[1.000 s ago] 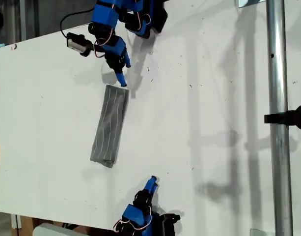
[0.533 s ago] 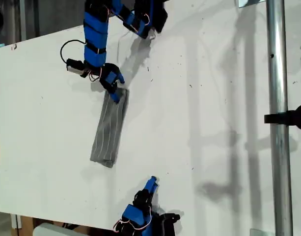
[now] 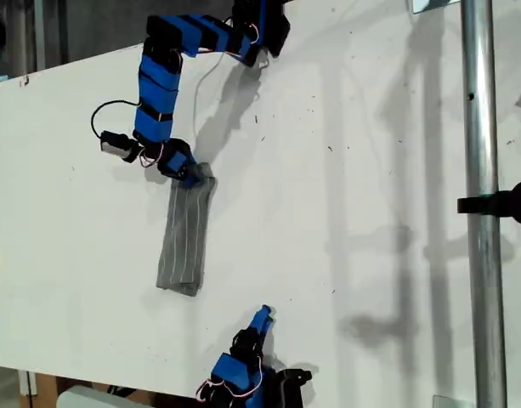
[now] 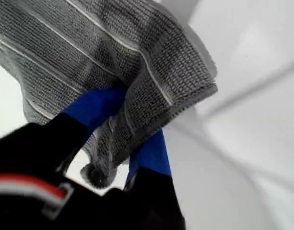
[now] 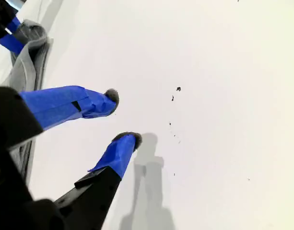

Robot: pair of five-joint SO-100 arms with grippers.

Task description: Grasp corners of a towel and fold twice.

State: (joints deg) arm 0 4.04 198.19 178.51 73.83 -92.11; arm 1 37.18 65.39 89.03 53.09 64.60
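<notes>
White worktop: my first pincer clamped on towel end corner, strip's long axis running toward my second pincer, apart & empty.

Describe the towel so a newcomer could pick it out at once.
Start from the big white table. Toward the exterior view's left lies a long, narrow folded strip, the towel, with my first tool clamped on its upper end. It is grey knitted cloth with thin white stripes, the only cloth there, unlike the blue arms.
</notes>
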